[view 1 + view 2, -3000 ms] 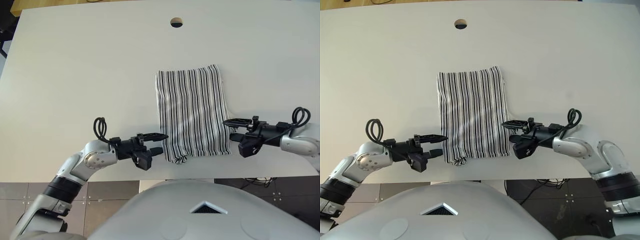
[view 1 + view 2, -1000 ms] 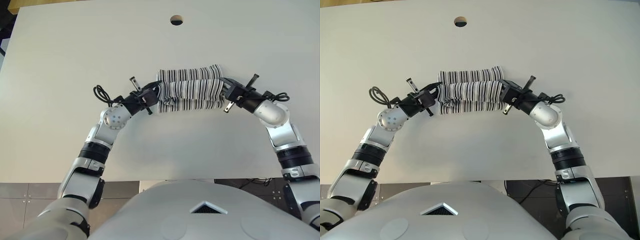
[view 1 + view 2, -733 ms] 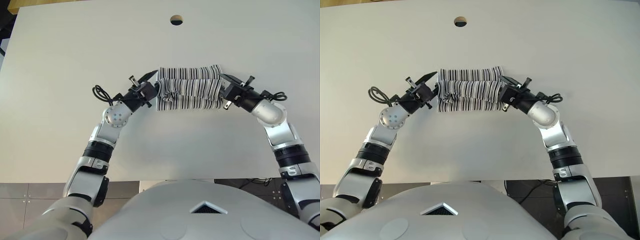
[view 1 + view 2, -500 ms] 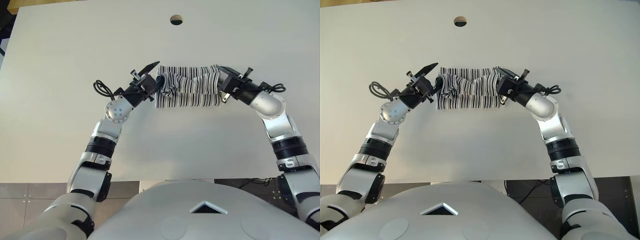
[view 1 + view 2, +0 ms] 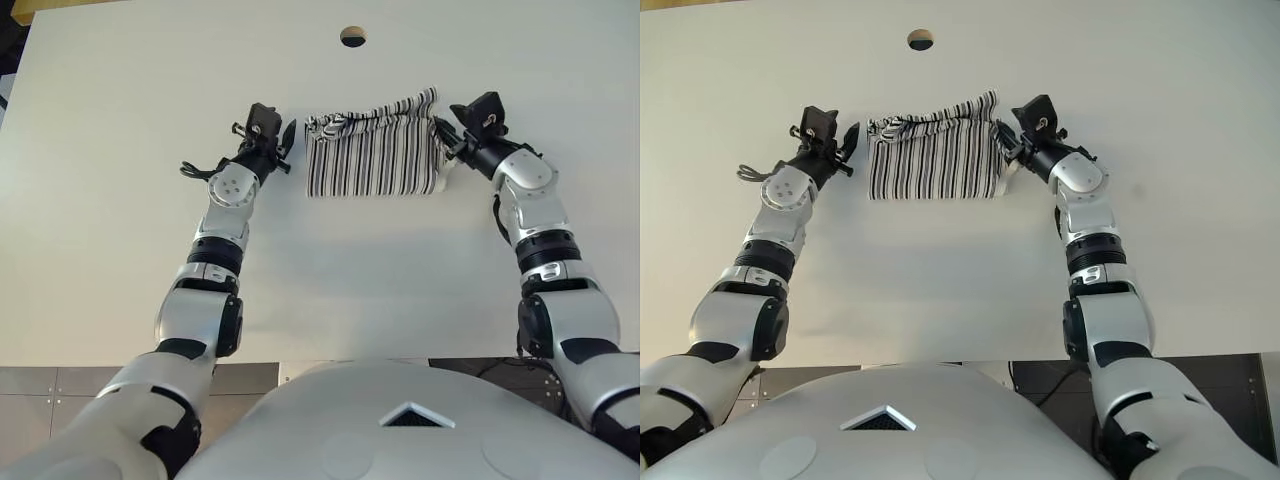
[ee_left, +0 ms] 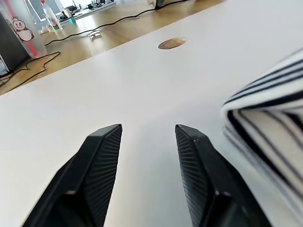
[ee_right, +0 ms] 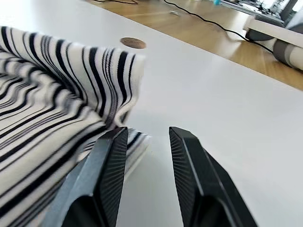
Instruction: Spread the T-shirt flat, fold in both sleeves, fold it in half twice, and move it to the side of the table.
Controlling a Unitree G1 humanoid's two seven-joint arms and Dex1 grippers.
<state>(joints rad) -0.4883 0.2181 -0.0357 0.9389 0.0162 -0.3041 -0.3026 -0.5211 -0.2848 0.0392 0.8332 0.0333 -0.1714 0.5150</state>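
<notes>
The black-and-white striped T-shirt (image 5: 372, 155) lies on the white table (image 5: 150, 120) folded into a wide rectangle. Its far edge is rumpled, with a bunched corner at the far left. My left gripper (image 5: 284, 138) sits just off the shirt's left edge, open and holding nothing. In the left wrist view its two black fingers (image 6: 102, 156) stand apart over bare table, with the shirt's edge (image 6: 265, 109) beside them. My right gripper (image 5: 446, 135) is at the shirt's far right corner, open too. Its fingers (image 7: 111, 156) rest right beside the striped cloth (image 7: 52, 94) without holding it.
A round cable hole (image 5: 352, 39) sits in the table beyond the shirt. Wide bare tabletop stretches to the left, to the right and towards me. Wooden floor with cables (image 7: 222, 28) lies beyond the far table edge.
Both grippers carried the shirt's near edge away from me and over onto its far edge, halving it. They then let go and opened, ending beside the far corners.
</notes>
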